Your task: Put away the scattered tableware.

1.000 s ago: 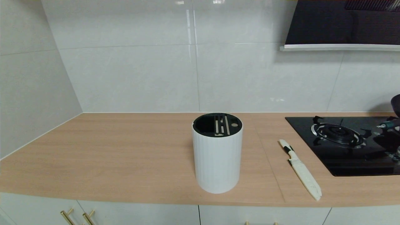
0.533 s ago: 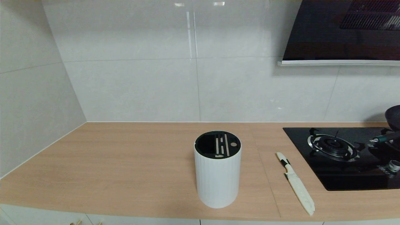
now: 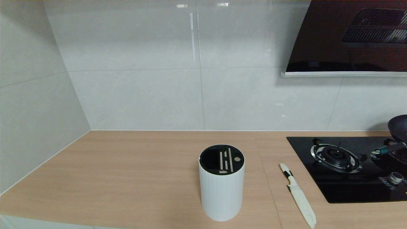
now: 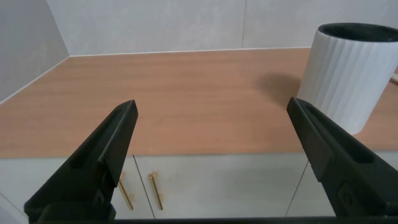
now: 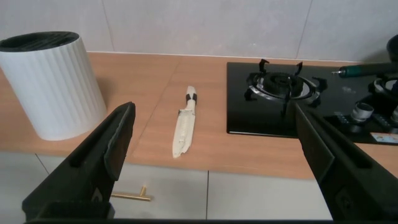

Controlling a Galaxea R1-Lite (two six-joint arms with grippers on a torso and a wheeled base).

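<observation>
While left tool point(image 4: 210, 106) and right tool point(image 5: 212, 107) gape, the cream knife point(image 3: 296, 195) seems speckled.

A white ribbed knife holder point(image 3: 221, 187) stands upright near the front edge of the wooden countertop point(image 3: 127, 178), its black top cut with slots. To its right, apart from it, a cream knife point(image 3: 297, 194) with a black-banded handle lies flat, handle far, tip near.

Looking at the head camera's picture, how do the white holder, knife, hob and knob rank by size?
Largest to smallest:
1. hob, though the picture's edge cuts it off
2. holder, nearer the camera, which flatters it
3. knife, long but thin
4. knob, smallest by far
</observation>
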